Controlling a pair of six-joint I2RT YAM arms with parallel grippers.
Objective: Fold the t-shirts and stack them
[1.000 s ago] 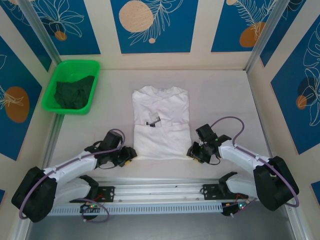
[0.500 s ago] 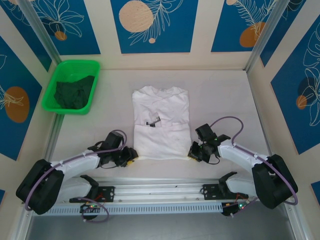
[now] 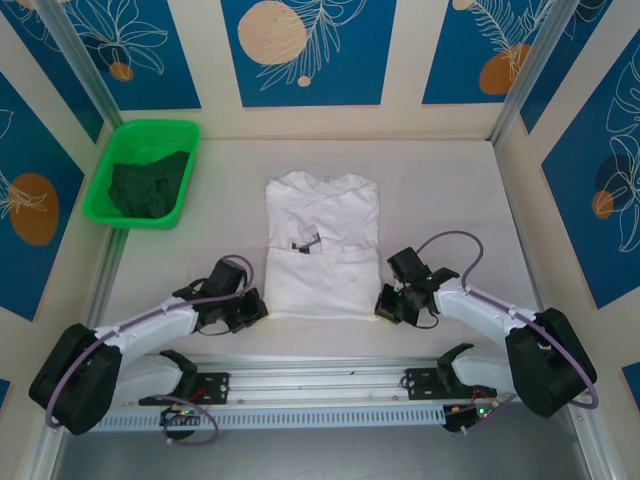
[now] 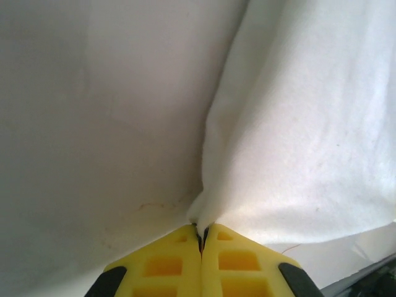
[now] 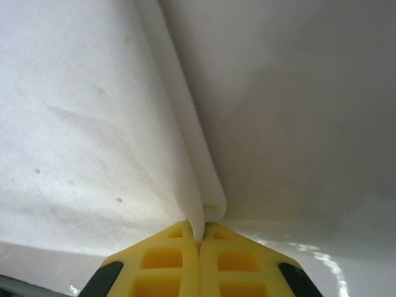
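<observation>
Overhead, a pale surface (image 3: pixel 450 200) lies between walls (image 3: pixel 310 50) of blue panels printed with leaves. The white t-shirt (image 3: pixel 322 255) lies partly folded at its middle, and the dark green t-shirt (image 3: pixel 150 185) is bunched in a green tray (image 3: pixel 150 127) at the far left corner. The left gripper (image 3: pixel 258 305) and right gripper (image 3: pixel 383 303) sit at the white t-shirt's near corners.

From the left wrist, the yellow fingers (image 4: pixel 167 260) are clamped on that shirt's corner. From the right wrist, the fingers (image 5: pixel 235 260) are pinched together on a folded edge of it.
</observation>
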